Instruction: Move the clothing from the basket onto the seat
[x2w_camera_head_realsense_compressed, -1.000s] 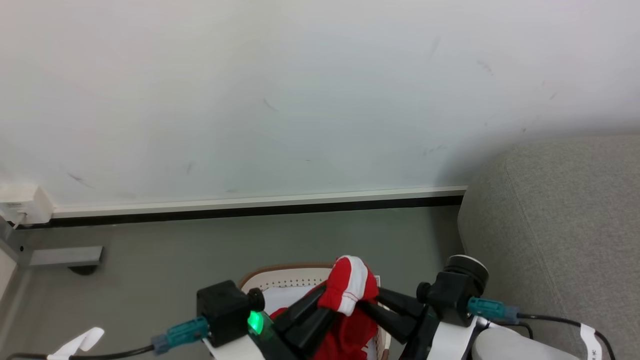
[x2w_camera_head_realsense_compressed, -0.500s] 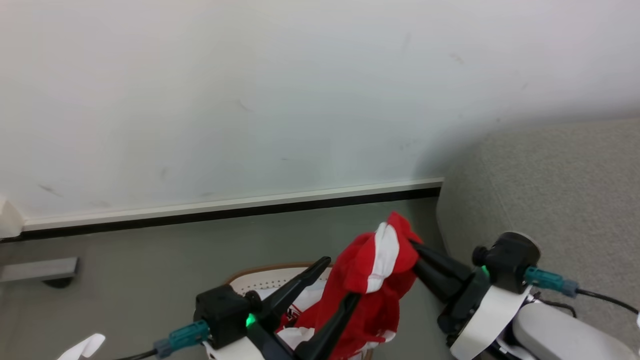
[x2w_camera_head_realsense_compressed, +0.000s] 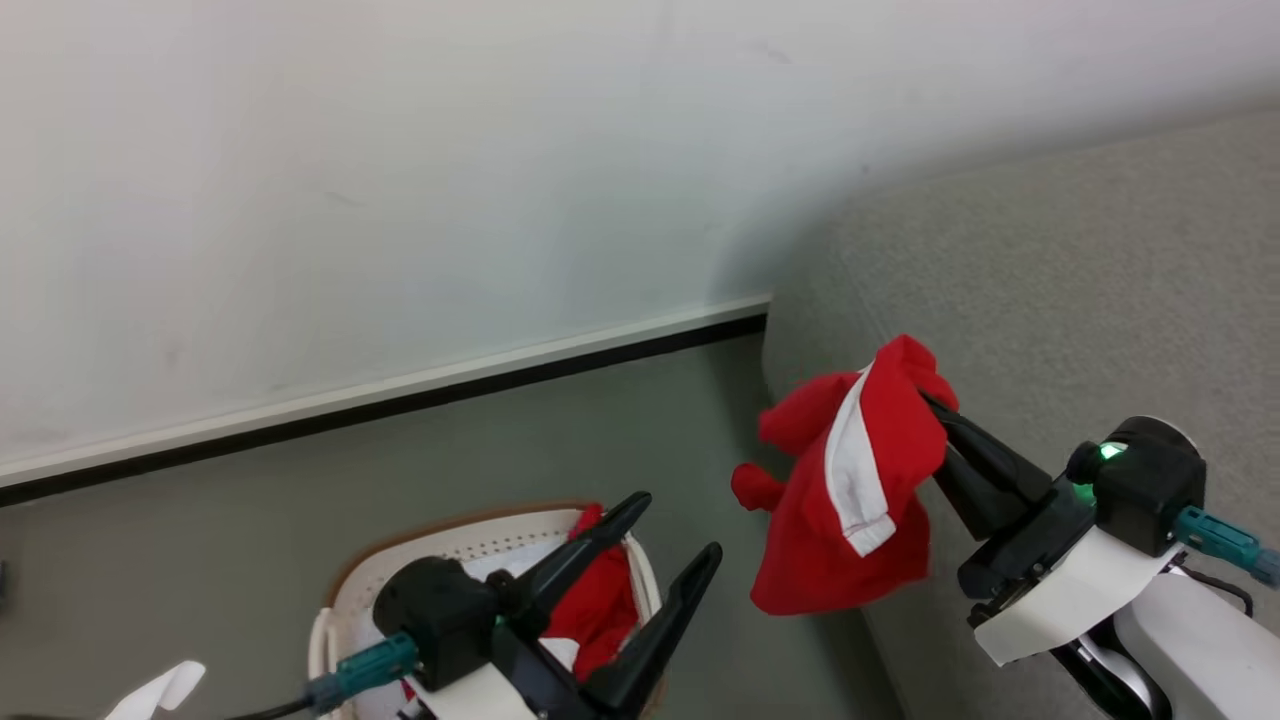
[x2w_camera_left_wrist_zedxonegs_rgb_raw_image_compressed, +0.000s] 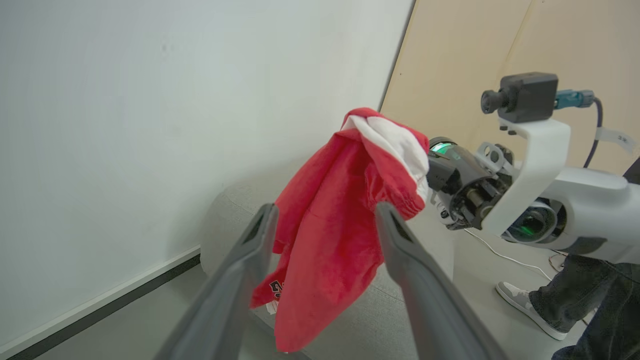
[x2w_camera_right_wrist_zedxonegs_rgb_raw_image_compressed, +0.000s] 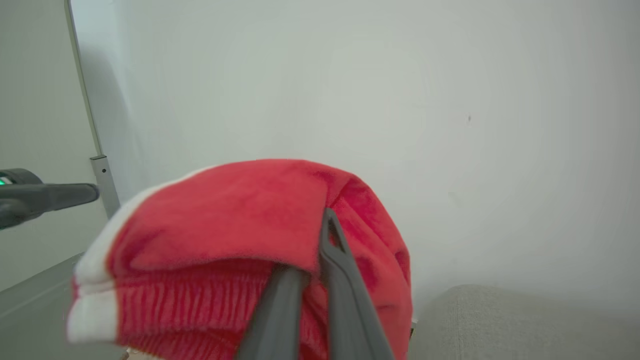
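Observation:
A red garment with a white stripe (x2w_camera_head_realsense_compressed: 850, 500) hangs in the air from my right gripper (x2w_camera_head_realsense_compressed: 935, 402), which is shut on its top fold, beside the left edge of the grey seat (x2w_camera_head_realsense_compressed: 1060, 290). In the right wrist view the closed fingers (x2w_camera_right_wrist_zedxonegs_rgb_raw_image_compressed: 320, 240) pinch the red cloth (x2w_camera_right_wrist_zedxonegs_rgb_raw_image_compressed: 225, 225). My left gripper (x2w_camera_head_realsense_compressed: 676, 525) is open and holds nothing, just above the cream basket (x2w_camera_head_realsense_compressed: 450, 545), where more red clothing (x2w_camera_head_realsense_compressed: 600, 610) lies. In the left wrist view its spread fingers (x2w_camera_left_wrist_zedxonegs_rgb_raw_image_compressed: 326, 207) frame the hanging garment (x2w_camera_left_wrist_zedxonegs_rgb_raw_image_compressed: 325, 240) without touching it.
A white wall with a dark skirting strip (x2w_camera_head_realsense_compressed: 400, 400) runs behind the grey floor (x2w_camera_head_realsense_compressed: 250, 540). In the left wrist view a person's shoe (x2w_camera_left_wrist_zedxonegs_rgb_raw_image_compressed: 520, 302) and trouser leg (x2w_camera_left_wrist_zedxonegs_rgb_raw_image_compressed: 600, 300) stand on the floor beyond the seat (x2w_camera_left_wrist_zedxonegs_rgb_raw_image_compressed: 235, 200), before a beige panel (x2w_camera_left_wrist_zedxonegs_rgb_raw_image_compressed: 475, 50).
The left gripper opened and let go of the garment, staying over the basket. The right gripper carried the garment right toward the seat. The head camera swung right.

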